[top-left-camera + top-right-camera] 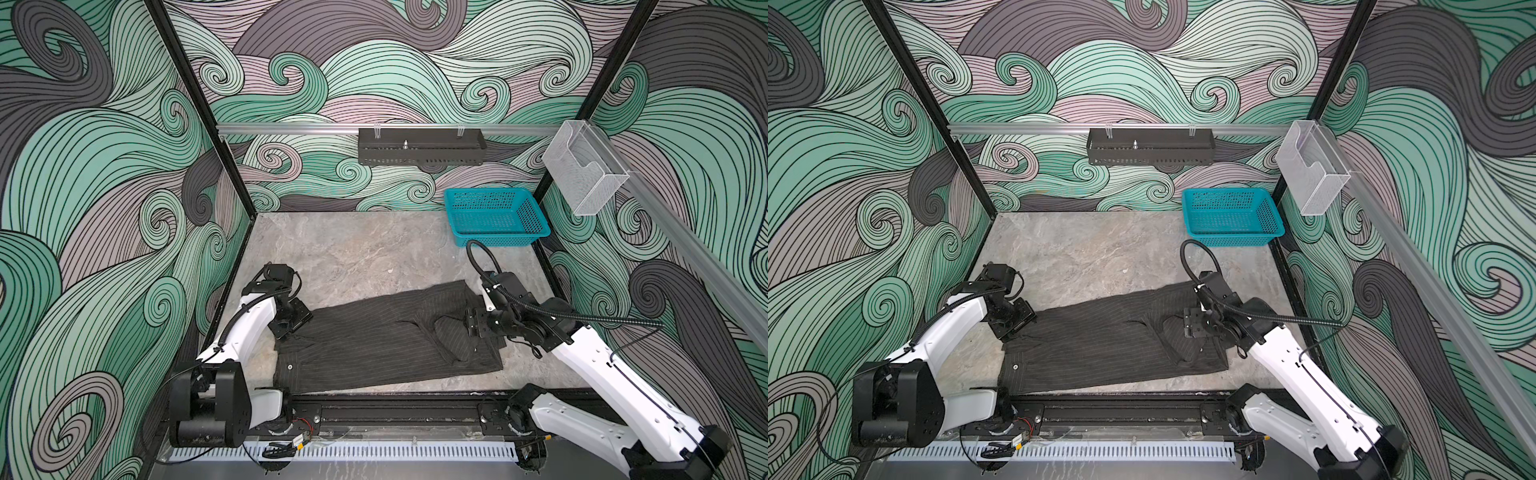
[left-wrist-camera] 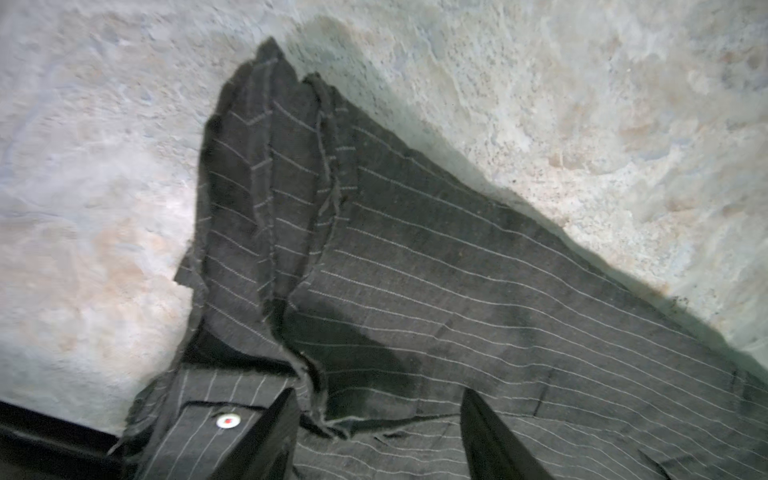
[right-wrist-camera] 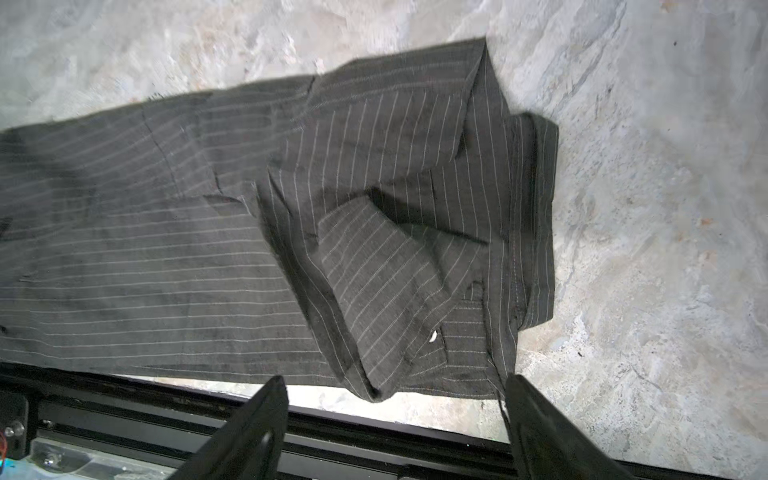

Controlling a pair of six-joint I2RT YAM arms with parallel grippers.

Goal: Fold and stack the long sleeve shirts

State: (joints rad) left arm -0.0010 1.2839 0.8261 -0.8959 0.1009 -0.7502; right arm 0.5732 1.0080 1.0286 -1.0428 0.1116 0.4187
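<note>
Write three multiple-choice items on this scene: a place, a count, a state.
1. Where does the teal basket stand on the table? A near left corner; B far right corner; C in the middle.
2. How many shirts lie there? A one; B two; C three.
3. The right pincer is: A shut on a sleeve; B out of view; C open.
Answers: B, it stands by the back wall at right; A, one striped shirt shows; C, its fingers stand apart, gripping nothing.
</note>
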